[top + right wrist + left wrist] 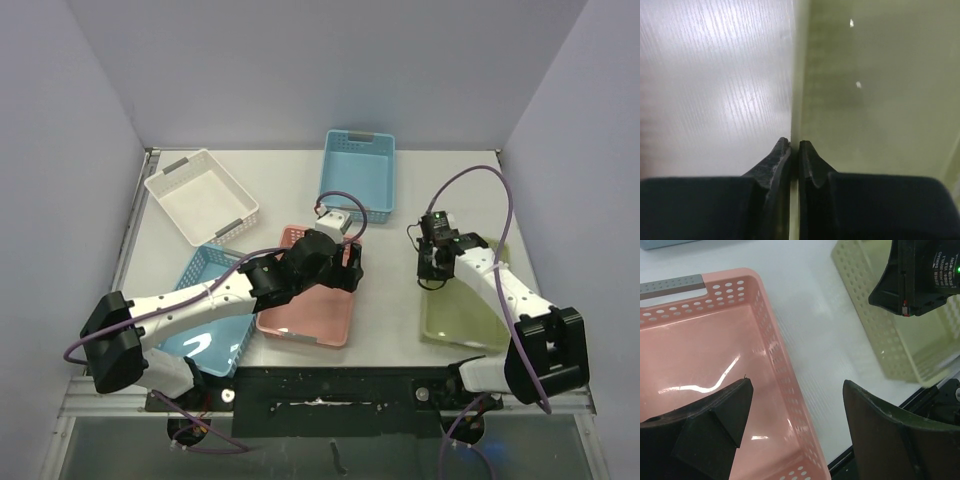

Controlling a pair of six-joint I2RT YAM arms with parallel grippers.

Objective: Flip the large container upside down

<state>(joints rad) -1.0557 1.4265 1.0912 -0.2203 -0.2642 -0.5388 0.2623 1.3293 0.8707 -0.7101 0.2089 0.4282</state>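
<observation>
Right wrist: right hand (794, 145) pinched on green basket (865, 90) wall | left wrist: left hand (797, 385) wide open over pink basket (776, 357)

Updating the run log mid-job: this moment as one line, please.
right gripper: shut on yellow basket wall | left gripper: open over pink basket wall | yellow basket: upright, not yet flipped

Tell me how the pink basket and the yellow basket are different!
The pink basket is pink; the yellow basket is pale yellow-green. The right end effector is shut on the yellow basket's wall, while the left end effector stands open above the pink basket, not gripping. The pink basket sits in the middle, the yellow basket on the right. Both stand upright with holey walls.
</observation>
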